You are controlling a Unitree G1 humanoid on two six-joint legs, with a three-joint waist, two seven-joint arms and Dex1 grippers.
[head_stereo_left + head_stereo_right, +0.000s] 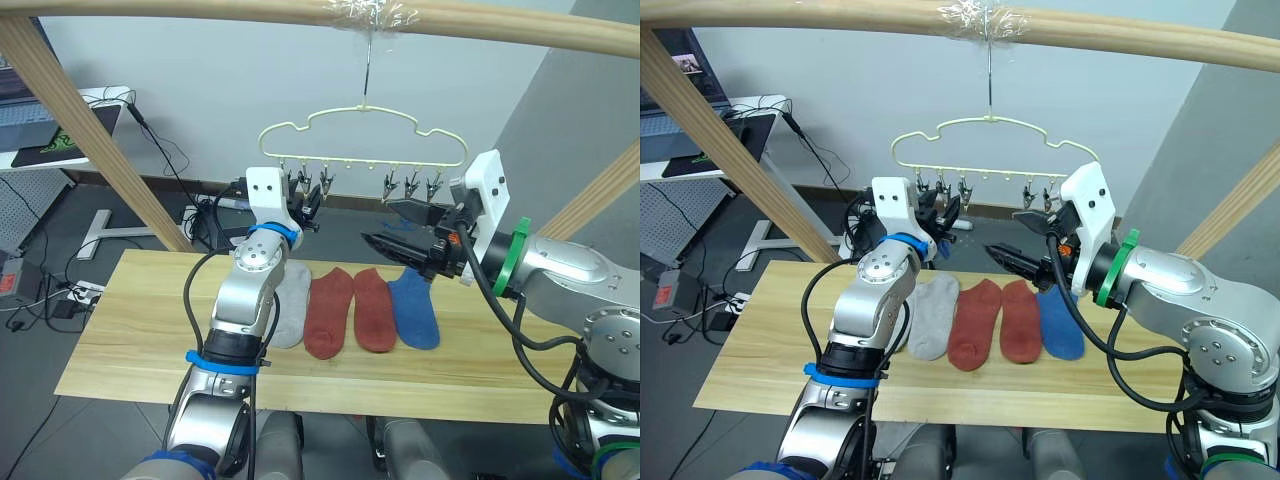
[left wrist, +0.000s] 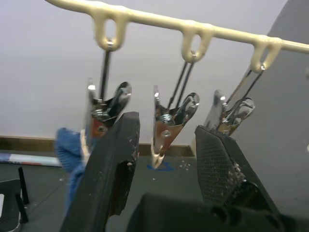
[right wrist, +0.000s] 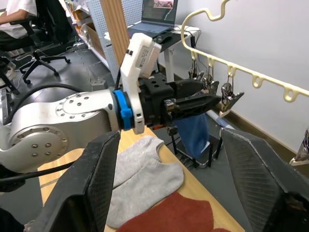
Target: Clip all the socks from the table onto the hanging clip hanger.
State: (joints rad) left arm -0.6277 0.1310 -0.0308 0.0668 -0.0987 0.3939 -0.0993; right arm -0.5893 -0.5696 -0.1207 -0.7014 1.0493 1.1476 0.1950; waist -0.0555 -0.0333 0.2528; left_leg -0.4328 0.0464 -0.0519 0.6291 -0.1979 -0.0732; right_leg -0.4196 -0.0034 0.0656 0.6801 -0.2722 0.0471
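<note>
The pale-yellow clip hanger (image 1: 365,158) hangs by its hook from the top pole, with a row of metal clips under its bar. My left gripper (image 2: 166,125) is raised to the left-hand clips and is open, with one clip (image 2: 164,128) between its fingers. A blue sock (image 3: 195,133) hangs just beside it, from the neighbouring clip. My right gripper (image 1: 395,228) is open and empty, raised to the right-hand clips. Two grey socks (image 3: 142,176), two rust-red socks (image 1: 352,308) and a blue sock (image 1: 415,310) lie in a row on the table.
A round wooden pole frame surrounds the table: a top pole (image 1: 250,12) and slanted poles at left (image 1: 90,130) and right (image 1: 600,195). A desk with a laptop (image 1: 45,125) and floor cables stand at the back left. A seated person (image 3: 17,12) is further off.
</note>
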